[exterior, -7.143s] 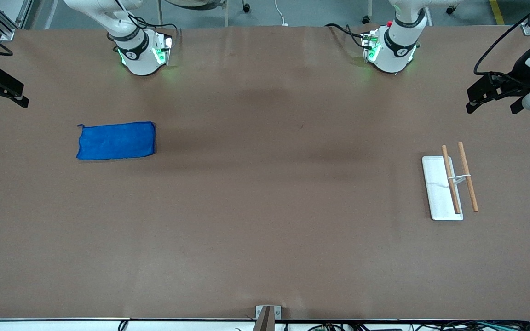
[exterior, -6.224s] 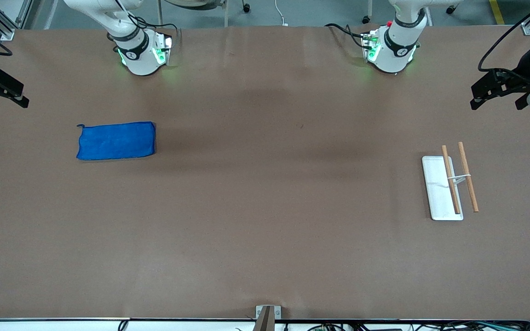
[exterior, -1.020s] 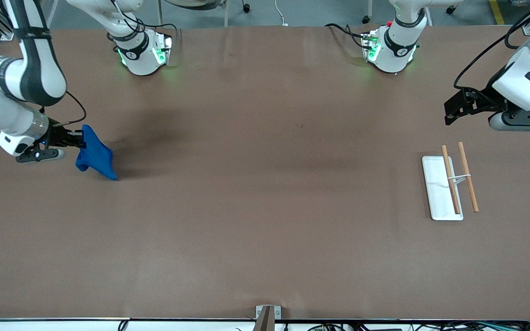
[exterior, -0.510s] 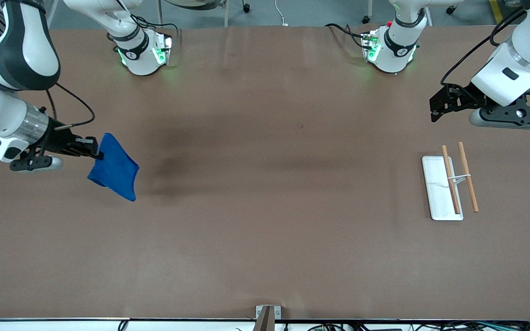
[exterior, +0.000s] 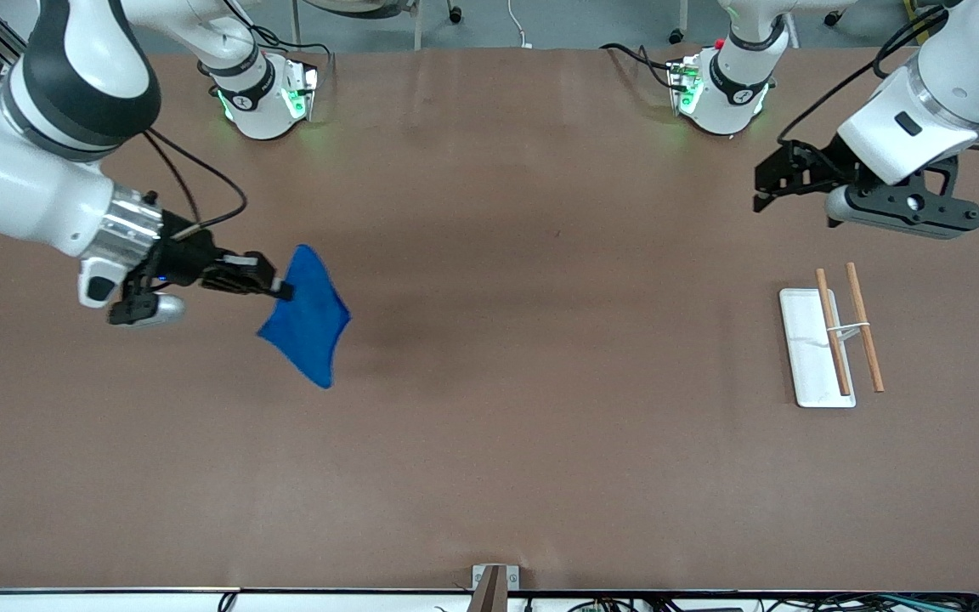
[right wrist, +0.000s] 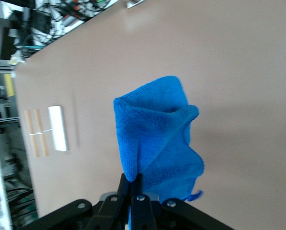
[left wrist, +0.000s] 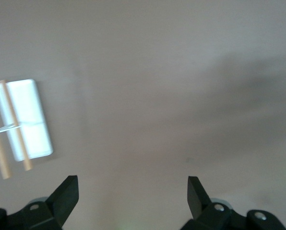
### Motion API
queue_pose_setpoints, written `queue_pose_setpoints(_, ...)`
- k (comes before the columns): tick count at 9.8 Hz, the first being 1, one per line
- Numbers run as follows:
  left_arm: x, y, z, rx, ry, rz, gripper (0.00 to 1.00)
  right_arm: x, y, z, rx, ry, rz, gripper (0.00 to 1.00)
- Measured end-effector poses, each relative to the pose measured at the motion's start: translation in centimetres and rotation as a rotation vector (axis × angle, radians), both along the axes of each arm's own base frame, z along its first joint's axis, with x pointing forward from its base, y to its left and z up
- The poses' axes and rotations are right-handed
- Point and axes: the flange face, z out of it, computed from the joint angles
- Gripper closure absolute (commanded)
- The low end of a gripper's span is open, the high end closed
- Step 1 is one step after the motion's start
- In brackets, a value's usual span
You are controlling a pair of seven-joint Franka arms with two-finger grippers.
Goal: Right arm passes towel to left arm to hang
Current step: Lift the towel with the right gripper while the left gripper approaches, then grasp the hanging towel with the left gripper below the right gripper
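With the right hand (exterior: pixel 284 291) pinching one edge of the small bright blue microfibre towel (exterior: pixel 309 319) hanging below it over the table (exterior: pixel 489 476), it is best carrying the cloth level toward the empty, wide-open left hand (exterior: pixel 760 201), presenting a free edge.

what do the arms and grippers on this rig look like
Both arms are glossy white with black joint bands; the right arm has a silver wrist ring. Black cables loop beside each forearm, and green lights glow at both bases. The right gripper and left gripper are black two-finger units, each with a grey camera pod mounted at the wrist.
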Motion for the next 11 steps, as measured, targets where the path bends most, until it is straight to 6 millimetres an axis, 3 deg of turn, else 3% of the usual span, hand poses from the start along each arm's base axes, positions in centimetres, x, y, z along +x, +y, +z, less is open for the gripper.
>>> queue_pose_setpoints(2, 0.7, -1.7, -0.6, -0.189, -0.006, -0.121, 0.00, -0.4, 3.8, 0.2, 0.122, 0.023, -0.006, 1.00)
queue_pose_setpoints(4, 2.5, -3.2, -2.6, -0.337, -0.021, -0.218, 0.00, -1.2, 6.8, 1.5, 0.245, 0.045, -0.006, 1.00)
queue_pose_setpoints(6, 4.3, -4.3, -5.8, -0.455, -0.016, -0.298, 0.04, -2.1, 9.6, 2.8, 0.330, 0.060, 0.010, 1.00)
queue_pose_setpoints(9, 6.5, -6.5, -12.7, -0.650, 0.070, -0.289, 0.10, -3.2, 13.0, 3.5, 0.412, 0.056, -0.021, 1.00)
queue_pose_setpoints(11, 6.2, -9.1, -14.1, -0.773, 0.097, -0.238, 0.09, -3.8, 14.7, 3.9, 0.435, 0.047, -0.026, 1.00)
